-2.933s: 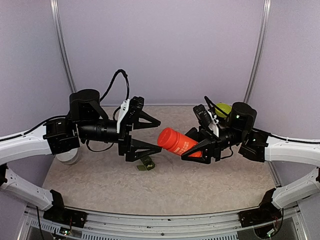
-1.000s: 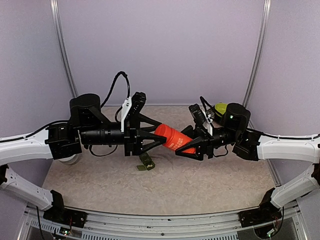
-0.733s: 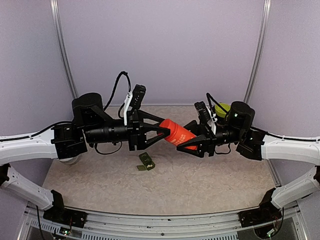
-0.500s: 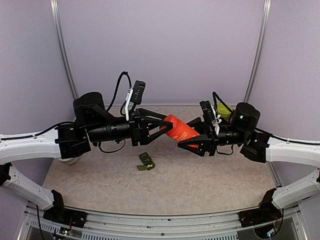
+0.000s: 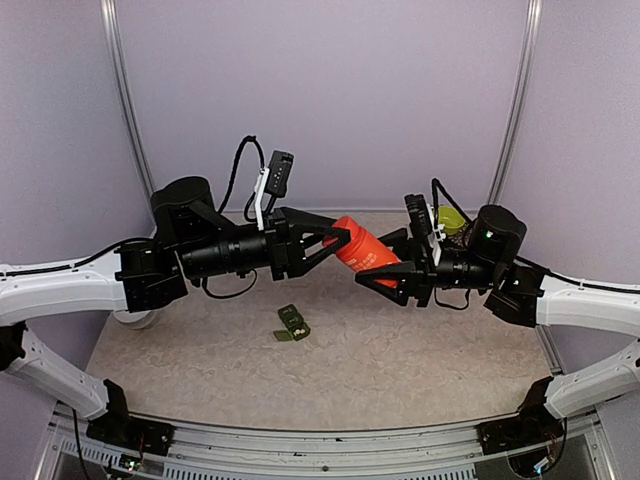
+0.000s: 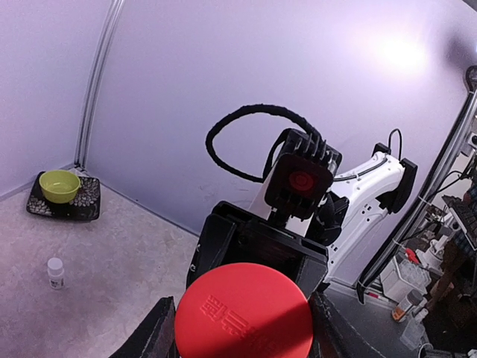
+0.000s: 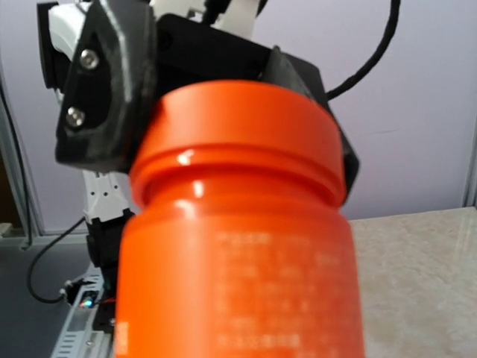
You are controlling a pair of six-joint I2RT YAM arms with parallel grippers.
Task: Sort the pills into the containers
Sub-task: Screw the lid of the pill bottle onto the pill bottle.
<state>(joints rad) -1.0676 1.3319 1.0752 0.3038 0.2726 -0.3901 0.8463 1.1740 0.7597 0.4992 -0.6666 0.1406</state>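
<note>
An orange pill bottle [image 5: 362, 252] hangs tilted in mid-air above the table's middle, held from both ends. My left gripper [image 5: 338, 240] is shut on its round orange cap [image 6: 243, 313], one black finger [image 6: 158, 334] on each side. My right gripper [image 5: 392, 268] is shut on the bottle's body [image 7: 238, 253], which fills the right wrist view and hides that gripper's own fingers. The containers [image 5: 292, 323], a small dark green strip, lie on the table below the bottle, apart from both grippers. A few pale pills show in the strip.
A yellow-green bowl [image 5: 447, 220] sits on a dark tray [image 6: 82, 209] at the back right corner. A small white-capped vial [image 6: 55, 271] stands near it. A white round object [image 5: 135, 318] lies under the left arm at the table's left edge.
The left gripper, first apart from the bottle, came onto its cap. Over the last second both arms have lifted the bottle higher and slightly right. The green strip has not moved.
</note>
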